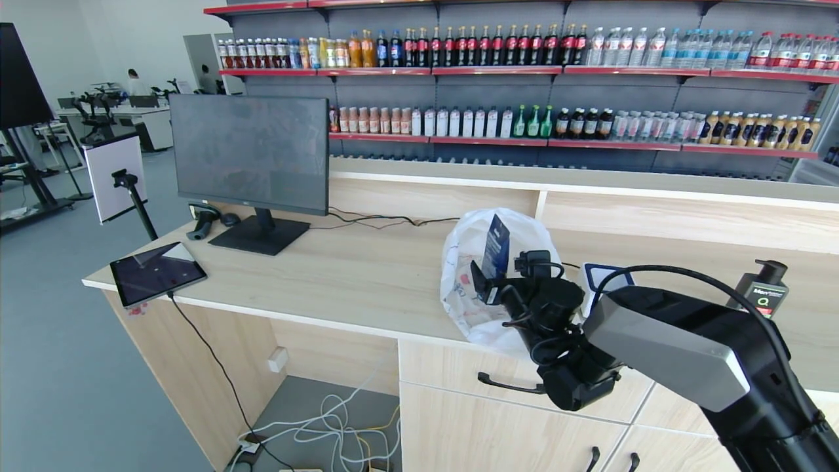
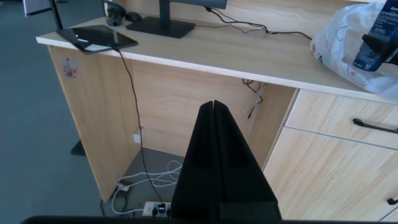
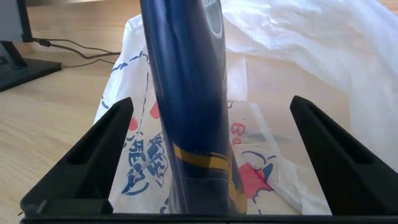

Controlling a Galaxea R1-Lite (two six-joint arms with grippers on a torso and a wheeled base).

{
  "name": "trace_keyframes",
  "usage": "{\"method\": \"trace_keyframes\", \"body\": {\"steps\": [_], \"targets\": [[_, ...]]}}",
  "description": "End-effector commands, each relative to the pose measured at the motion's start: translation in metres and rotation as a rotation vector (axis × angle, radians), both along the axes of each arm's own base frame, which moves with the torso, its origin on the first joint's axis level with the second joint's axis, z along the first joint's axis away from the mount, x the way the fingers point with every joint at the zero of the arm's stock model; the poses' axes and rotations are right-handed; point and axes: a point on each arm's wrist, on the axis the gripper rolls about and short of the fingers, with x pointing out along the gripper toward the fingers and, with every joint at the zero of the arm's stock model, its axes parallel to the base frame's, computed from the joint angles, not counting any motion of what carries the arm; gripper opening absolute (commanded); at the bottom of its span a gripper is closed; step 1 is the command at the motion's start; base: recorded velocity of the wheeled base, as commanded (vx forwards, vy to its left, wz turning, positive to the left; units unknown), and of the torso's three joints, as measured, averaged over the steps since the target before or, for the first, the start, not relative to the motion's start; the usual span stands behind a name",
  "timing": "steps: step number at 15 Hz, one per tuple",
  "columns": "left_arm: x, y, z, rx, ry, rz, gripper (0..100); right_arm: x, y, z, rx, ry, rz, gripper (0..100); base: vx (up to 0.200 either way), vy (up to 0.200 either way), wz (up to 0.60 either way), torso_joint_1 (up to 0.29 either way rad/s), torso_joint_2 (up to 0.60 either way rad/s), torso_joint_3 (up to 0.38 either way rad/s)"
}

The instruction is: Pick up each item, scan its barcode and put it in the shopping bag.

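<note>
A tall dark blue pack (image 1: 496, 249) stands upright in the mouth of the white plastic shopping bag (image 1: 462, 288) on the wooden counter. My right gripper (image 1: 488, 282) is at the bag's near side, open. In the right wrist view the blue pack (image 3: 186, 124) rises between the two widely spread fingers (image 3: 106, 149) without touching either, with the bag (image 3: 292, 68) behind it. My left gripper (image 2: 213, 109) is shut and holds nothing. It hangs in front of the counter. The bag (image 2: 339, 37) and the blue pack (image 2: 375, 40) lie far off to its side.
A monitor (image 1: 252, 154) stands at the counter's back left with a handheld scanner (image 1: 202, 223) beside it. A tablet (image 1: 156, 270) lies at the left corner. A pump bottle (image 1: 760, 288) and a white-and-blue device (image 1: 600, 278) sit right of the bag. Drink shelves (image 1: 524, 72) line the wall.
</note>
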Motion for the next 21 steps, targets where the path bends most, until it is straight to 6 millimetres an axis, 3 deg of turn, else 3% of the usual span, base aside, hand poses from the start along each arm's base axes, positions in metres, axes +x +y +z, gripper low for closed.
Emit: {"method": "trace_keyframes", "body": {"steps": [1,5,9,12,16,19,21], "targets": [[0.0,0.0,0.0,0.0,0.0,0.0,0,-0.005,-0.001,0.022,0.014,-0.032,0.002,100,0.0,0.0,0.0,0.0,0.0,0.0],[0.0,0.0,0.0,0.0,0.0,0.0,0,-0.021,-0.008,0.058,0.027,-0.066,0.002,100,0.0,0.0,0.0,0.0,0.0,0.0],[0.0,0.0,0.0,0.001,0.0,0.0,0,-0.055,-0.002,0.087,0.029,-0.069,0.047,100,0.0,0.0,0.0,0.0,0.0,0.0],[0.0,0.0,0.0,0.003,0.0,0.0,0,-0.073,-0.009,0.105,0.034,-0.079,0.05,100,0.0,0.0,0.0,0.0,0.0,0.0],[0.0,0.0,0.0,0.001,0.0,0.0,0,-0.137,-0.004,0.147,0.078,-0.107,0.155,100,0.0,0.0,0.0,0.0,0.0,0.0],[0.0,0.0,0.0,0.004,0.0,-0.001,0,-0.154,-0.004,0.155,0.085,-0.115,0.181,100,0.0,0.0,0.0,0.0,0.0,0.0],[0.0,0.0,0.0,0.012,0.001,-0.003,0,-0.154,-0.003,0.156,0.087,-0.118,0.186,100,0.0,0.0,0.0,0.0,0.0,0.0]]}}
